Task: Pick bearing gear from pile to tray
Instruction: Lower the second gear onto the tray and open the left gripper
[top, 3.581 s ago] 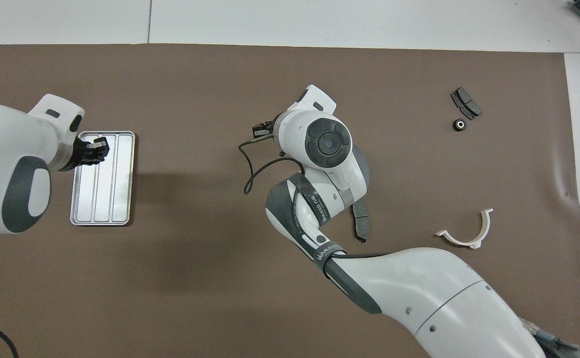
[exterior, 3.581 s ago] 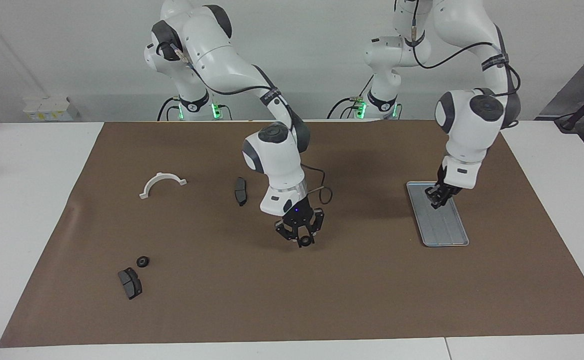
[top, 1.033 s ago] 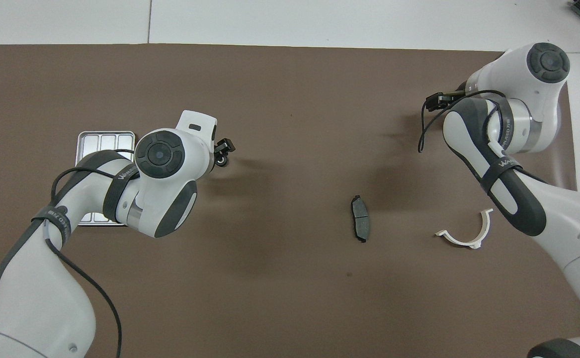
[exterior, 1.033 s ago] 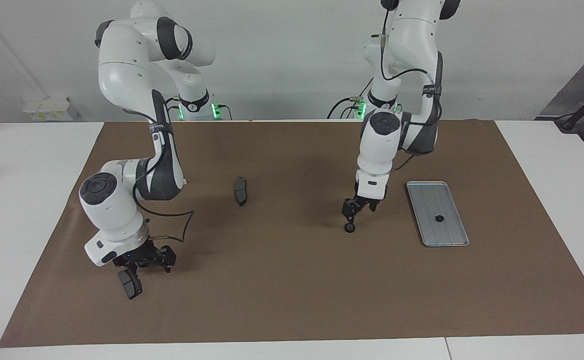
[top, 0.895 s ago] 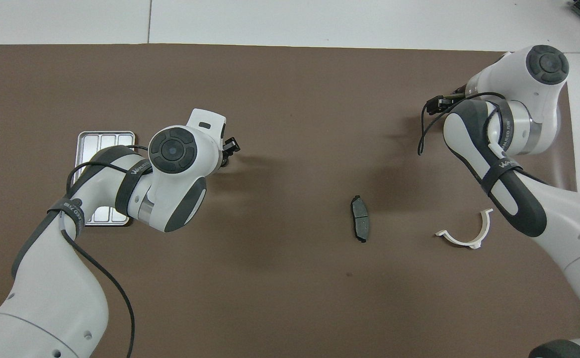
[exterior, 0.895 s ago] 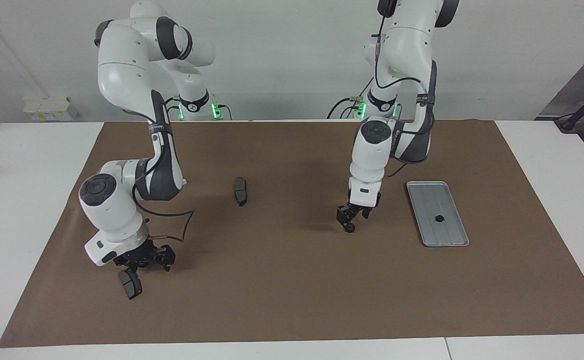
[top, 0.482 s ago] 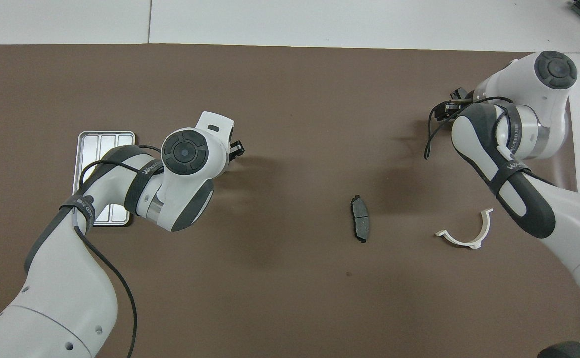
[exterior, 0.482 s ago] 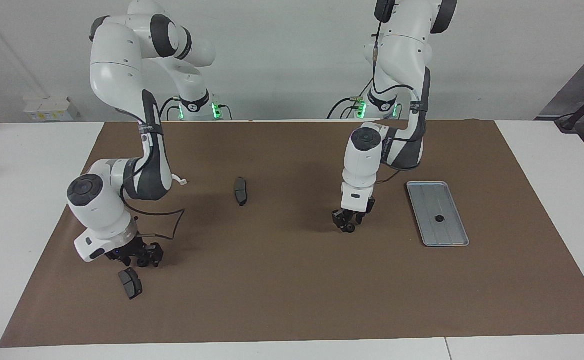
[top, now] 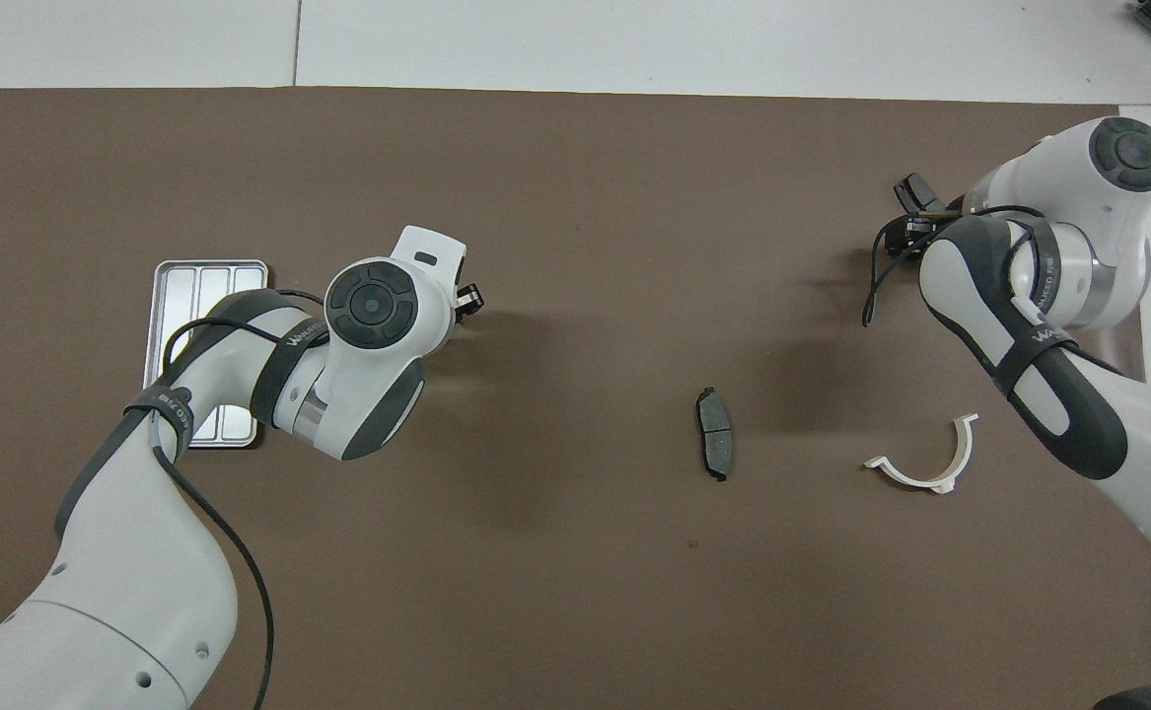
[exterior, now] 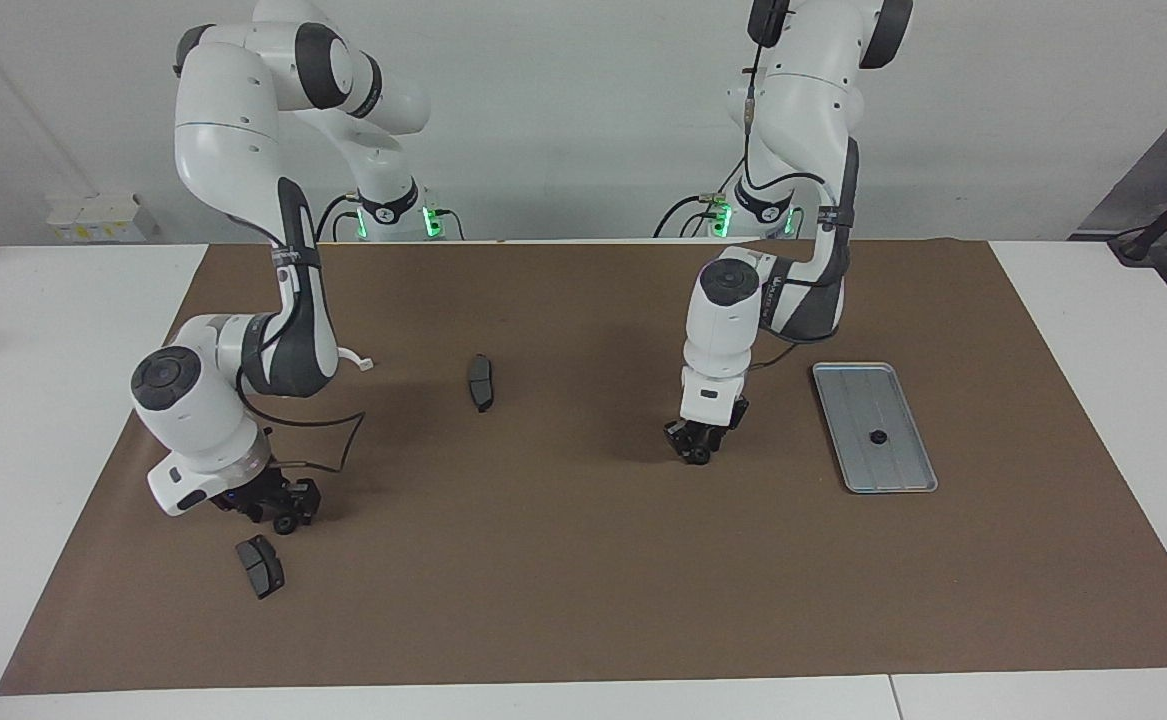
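Note:
A small black bearing gear [exterior: 698,458] lies on the brown mat, and my left gripper [exterior: 694,448] is low right over it. A second bearing gear [exterior: 287,523] lies toward the right arm's end of the table, with my right gripper [exterior: 277,511] low against it. Another bearing gear [exterior: 877,437] rests in the silver tray [exterior: 898,478], which the left arm partly covers in the overhead view [top: 202,280]. Both arms hide the gears under them in the overhead view.
A dark grey pad [exterior: 259,566] lies just farther from the robots than the right gripper. Another pad [exterior: 480,382] lies mid-mat. A white half-ring bracket [top: 925,463] sits nearer the robots beside the right arm.
The left gripper came down around its gear and has been closing. The right gripper shifted off the dark pad toward the robots, onto its gear, also closing.

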`<state>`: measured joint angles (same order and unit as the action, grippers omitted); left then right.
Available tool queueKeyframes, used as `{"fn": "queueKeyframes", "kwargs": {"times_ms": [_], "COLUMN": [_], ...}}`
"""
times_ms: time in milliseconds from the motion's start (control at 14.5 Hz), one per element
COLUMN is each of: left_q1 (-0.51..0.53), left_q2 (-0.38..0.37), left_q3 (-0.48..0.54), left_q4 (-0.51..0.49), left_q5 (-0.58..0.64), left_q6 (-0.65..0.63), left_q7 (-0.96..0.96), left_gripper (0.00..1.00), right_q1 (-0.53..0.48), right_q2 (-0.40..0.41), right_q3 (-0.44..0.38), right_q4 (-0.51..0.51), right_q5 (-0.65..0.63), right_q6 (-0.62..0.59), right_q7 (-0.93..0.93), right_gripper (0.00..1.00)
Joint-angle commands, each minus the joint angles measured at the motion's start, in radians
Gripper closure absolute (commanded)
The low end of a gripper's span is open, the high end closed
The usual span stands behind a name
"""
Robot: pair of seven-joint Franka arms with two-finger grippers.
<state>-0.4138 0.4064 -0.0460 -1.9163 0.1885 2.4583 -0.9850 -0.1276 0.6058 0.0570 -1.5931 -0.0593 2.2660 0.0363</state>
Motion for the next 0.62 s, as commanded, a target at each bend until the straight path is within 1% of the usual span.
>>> {"fn": "queueKeyframes", "kwargs": {"times_ms": [0, 138, 207, 275, 413, 482, 551], "left_q1": [-0.014, -0.004, 0.009, 0.038, 0.12, 0.169, 0.206], "left_q2": [0.005, -0.007, -0.03, -0.082, -0.18, -0.214, -0.237], "left_q3": [0.014, 0.014, 0.015, 0.014, 0.009, 0.008, 0.006], "left_q4": [-0.006, 0.013, 0.013, -0.001, -0.032, -0.046, -0.05], "left_q5": [0.02, 0.02, 0.02, 0.02, 0.009, 0.0, -0.036], "left_q6": [0.01, -0.05, -0.07, -0.09, -0.151, -0.174, -0.191], "left_q7": [-0.02, -0.014, -0.006, 0.005, 0.087, 0.147, 0.21], "left_gripper": [1.0, 1.0, 1.0, 1.0, 1.0, 1.0, 1.0], "right_q1": [-0.012, -0.01, -0.01, -0.01, -0.007, -0.006, -0.004], "right_q2": [-0.034, -0.034, -0.034, -0.034, -0.034, -0.034, -0.034], "right_q3": [0.012, 0.012, 0.012, 0.012, 0.012, 0.012, 0.012], "right_q4": [-0.045, -0.045, -0.045, -0.045, -0.044, -0.044, -0.042], "right_q5": [-0.005, -0.005, -0.005, -0.005, -0.005, -0.005, -0.005], "right_q6": [0.021, 0.021, 0.021, 0.021, 0.021, 0.023, 0.023], "right_q7": [0.013, 0.023, 0.024, 0.024, 0.024, 0.024, 0.02], "right_gripper": [0.39, 0.54, 0.61, 0.68, 0.81, 0.86, 0.93]}}
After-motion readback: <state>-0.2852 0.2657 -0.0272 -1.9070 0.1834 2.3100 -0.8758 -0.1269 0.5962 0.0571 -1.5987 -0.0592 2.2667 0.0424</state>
